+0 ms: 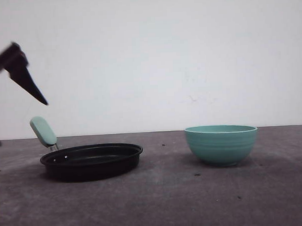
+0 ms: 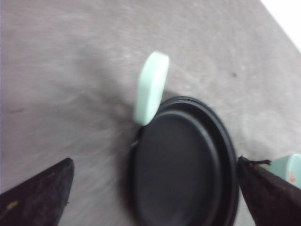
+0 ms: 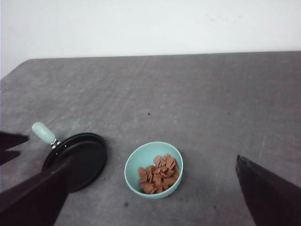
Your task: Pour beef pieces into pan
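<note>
Front view first: the shallow round black frying pan [image 1: 92, 160] sits on the grey bench [image 1: 160, 202] at left, its mint-green handle [image 1: 43, 131] angled up and away to the left. Well apart to the right stands the teal ribbed bowl [image 1: 221, 144], with open bench between them and in front of both. The left hand [image 1: 20, 72] hangs high at the left edge, dark fingers pointing down toward the handle, touching nothing; from here I cannot tell its spread.

Over to the left wrist view, a bit blurred: the pan [image 2: 183, 169] lies between the two dark fingers [image 2: 37, 197], which are spread wide and pinch nothing. The handle [image 2: 151, 88] stands clear, bare bench all around it.

Right wrist view now: the right hand [image 3: 155, 197] is spread wide too, its fingers [image 3: 270, 193] empty above the bench. Below, the bowl [image 3: 153, 170] holds the reddish-brown beef pieces [image 3: 158, 174] in a low heap. The pan [image 3: 77, 160] lies just beside it, not touching. The bench's far edge meets a white wall [image 3: 150, 23].

No labels or writing can be read anywhere.
</note>
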### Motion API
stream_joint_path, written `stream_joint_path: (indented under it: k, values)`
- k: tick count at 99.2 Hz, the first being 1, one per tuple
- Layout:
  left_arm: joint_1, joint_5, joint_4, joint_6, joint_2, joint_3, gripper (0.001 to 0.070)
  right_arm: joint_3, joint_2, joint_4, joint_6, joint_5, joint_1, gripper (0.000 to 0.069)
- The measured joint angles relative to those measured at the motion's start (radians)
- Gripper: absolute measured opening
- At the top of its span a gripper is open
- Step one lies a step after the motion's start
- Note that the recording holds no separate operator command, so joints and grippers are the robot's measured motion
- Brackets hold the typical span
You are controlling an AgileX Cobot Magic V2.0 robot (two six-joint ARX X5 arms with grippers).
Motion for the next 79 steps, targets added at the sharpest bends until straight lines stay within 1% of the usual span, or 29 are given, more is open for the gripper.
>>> stream_joint_path:
  k: [6,11,29,36,40,43,44,54,60,62,65,70,75,79]
  values:
    - [-0.002,0.037,0.071,-0.013,0.074,0.002,0.0679,0.000,-0.017,-0.009,0.000,0.000,0.000,0.0683]
    - [-0.003,0.050,0.125,-0.029,0.129,0.002,0.0679,0.000,-0.031,-0.014,0.000,0.000,0.000,0.0683]
    - [-0.004,0.051,0.304,-0.099,0.277,0.002,0.0677,0.000,-0.085,-0.033,0.017,0.000,0.000,0.0683]
    - [-0.004,0.051,0.365,-0.130,0.319,0.006,0.0654,0.000,-0.099,-0.040,0.030,0.000,0.000,0.0683]
    - [-0.004,0.051,0.390,-0.148,0.338,0.014,0.0612,0.000,-0.105,-0.045,0.035,0.000,0.000,0.0683]
    - [-0.004,0.051,0.397,-0.158,0.351,0.025,0.0551,0.000,-0.108,-0.048,0.038,0.000,0.000,0.0683]
    - [-0.004,0.052,0.397,-0.159,0.353,0.027,0.0541,0.000,-0.109,-0.050,0.038,0.000,0.000,0.0683]
    - [-0.004,0.064,0.400,-0.179,0.378,0.070,0.0295,0.000,-0.109,-0.066,0.050,0.000,0.000,0.0683]
    - [-0.004,0.084,0.402,-0.180,0.383,0.088,0.0152,0.000,-0.109,-0.085,0.057,0.000,0.000,0.0683]
    - [-0.004,0.090,0.401,-0.174,0.383,0.092,0.0118,0.000,-0.109,-0.091,0.059,0.000,0.000,0.0683]
    - [-0.004,0.098,0.398,-0.166,0.383,0.095,0.0091,0.000,-0.109,-0.098,0.061,0.000,0.000,0.0683]
    - [-0.004,0.133,0.398,-0.168,0.383,0.098,0.0065,0.000,-0.109,-0.107,0.061,0.000,0.000,0.0683]
    - [-0.006,0.155,0.400,-0.169,0.382,0.105,0.0059,0.000,-0.109,-0.110,0.061,0.001,0.000,0.0683]
    - [-0.006,0.158,0.388,-0.163,0.376,0.108,0.0059,0.000,-0.109,-0.110,0.061,0.006,0.000,0.0682]
